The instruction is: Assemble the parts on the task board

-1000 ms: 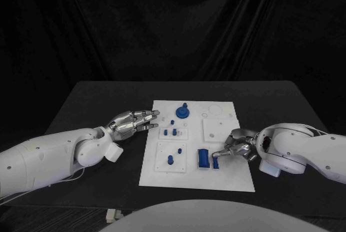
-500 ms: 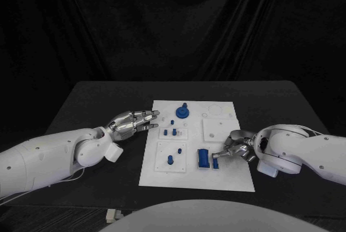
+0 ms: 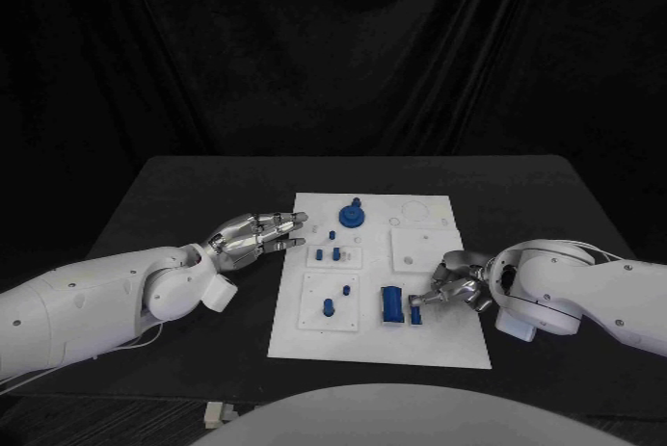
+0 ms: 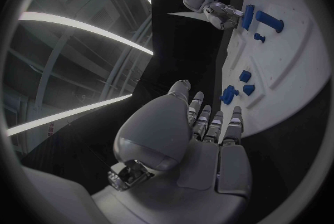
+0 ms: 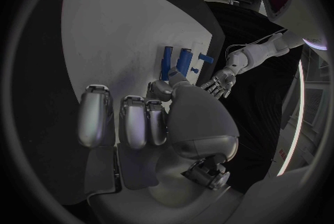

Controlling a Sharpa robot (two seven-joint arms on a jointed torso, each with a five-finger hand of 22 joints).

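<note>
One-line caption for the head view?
Right hand touches a slim blue part on the white task board; left hand hovers beside it.

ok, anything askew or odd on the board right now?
Nothing stands out. The task board lies flat on the table, the blue parts sit on it, nothing spilled or broken. The right robot hand is at the slim blue part; the left robot hand is open beside the board.

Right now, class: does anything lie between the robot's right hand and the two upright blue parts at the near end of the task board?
Nothing visible does. The right hand sits at the task board's right edge, fingertips right beside the narrow blue part, with the wider blue part just beyond it. Whether they touch is unclear.
</note>
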